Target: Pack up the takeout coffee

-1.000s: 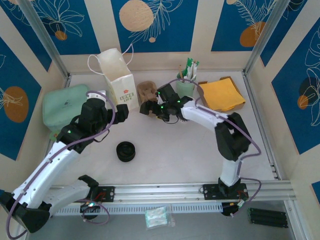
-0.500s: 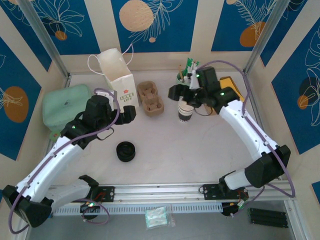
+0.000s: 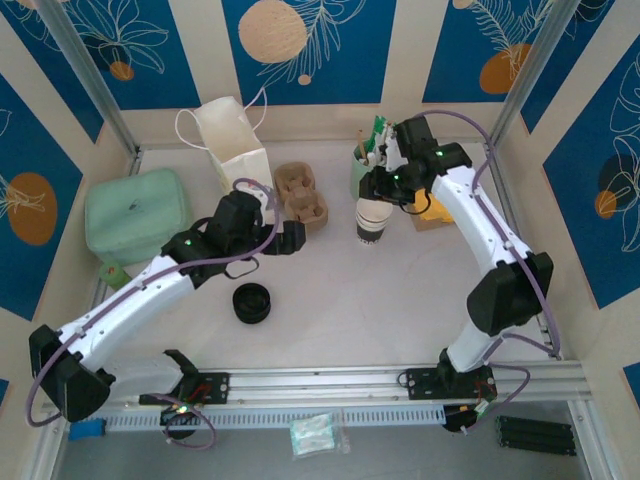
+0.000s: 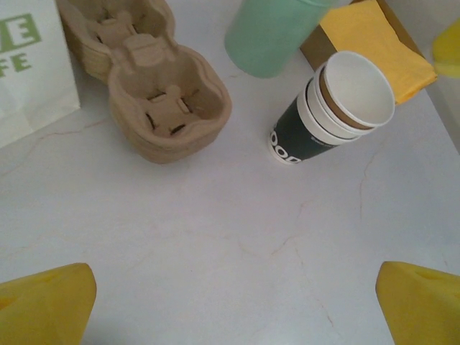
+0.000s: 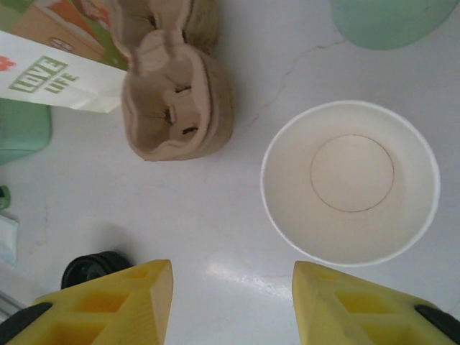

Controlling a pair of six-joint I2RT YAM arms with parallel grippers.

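The coffee cup (image 3: 371,222) (image 4: 338,108) (image 5: 351,183) stands upright on the counter (image 3: 330,300), white above and dark below. Its inside is bare and white seen from the right wrist, while from the left wrist several rolled rims show one inside another. The right claw (image 3: 383,188) (image 5: 230,302) hangs over it with its two yellow fingers apart and nothing between them, only bare counter in the gap. The cup sits just past the fingertips, off toward the claw's right finger, and I cannot tell whether that tip touches the rim. Just beyond the cup from this claw is the green cup (image 3: 365,175) (image 4: 273,32) (image 5: 384,21). Ahead and to the claw's left lies the cardboard carrier (image 3: 302,195) (image 4: 154,108) (image 5: 176,93), its pockets unfilled, with the paper bag (image 3: 237,150) (image 4: 29,65) (image 5: 57,72) just beyond it. The black lid (image 3: 252,302) (image 5: 93,267) lies close beside this claw's left finger in the wrist view. The left claw (image 3: 290,238) (image 4: 230,309) is spread wide and holds nothing. The carrier is ahead of it to the left and the coffee cup ahead to the right, well apart from its tips. Yellow napkins (image 3: 437,212) (image 4: 374,36) lie past the cup from there. A green pouch (image 3: 135,215) rests far behind the left claw, near the counter's left edge.
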